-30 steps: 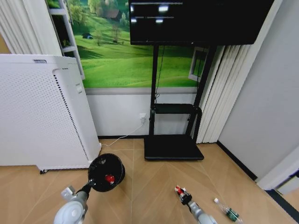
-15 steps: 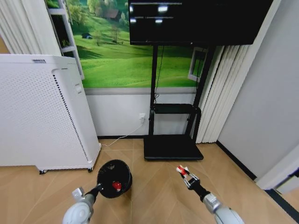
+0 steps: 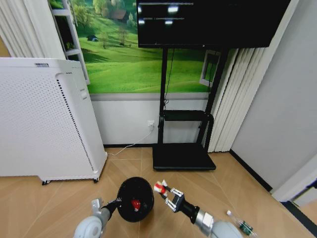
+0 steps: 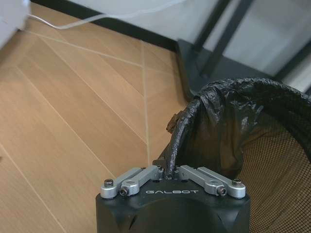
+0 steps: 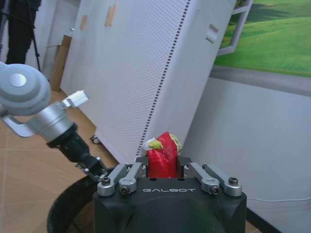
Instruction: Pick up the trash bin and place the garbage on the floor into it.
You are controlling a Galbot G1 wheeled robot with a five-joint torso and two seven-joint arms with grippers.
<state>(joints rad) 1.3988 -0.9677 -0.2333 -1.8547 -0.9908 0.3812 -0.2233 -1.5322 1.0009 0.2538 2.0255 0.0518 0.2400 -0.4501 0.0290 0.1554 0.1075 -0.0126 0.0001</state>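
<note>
Since the earlier frames my trash bin point(image 3: 134, 199) has shifted rightward and my right gripper point(image 3: 163, 191) has swung left to meet it at the rim's 3 o'clock edge. That gripper pinches a crumpled red-and-white wrapper point(image 5: 163, 156). A red piece point(image 3: 134, 203) lies inside the bin. My left gripper point(image 4: 168, 175) is clamped on the bin's rim at 8 o'clock, holding it. The clear bottle point(image 3: 241, 223) rests on the floor point(image 3: 44, 208) at 4 o'clock, well apart. The white appliance point(image 3: 44, 119) stands at 10 o'clock.

The clear bottle point(image 3: 241, 224) is too small to read, and the trash bin point(image 4: 252, 145) is cut off by the frame edge in the left wrist view.
</note>
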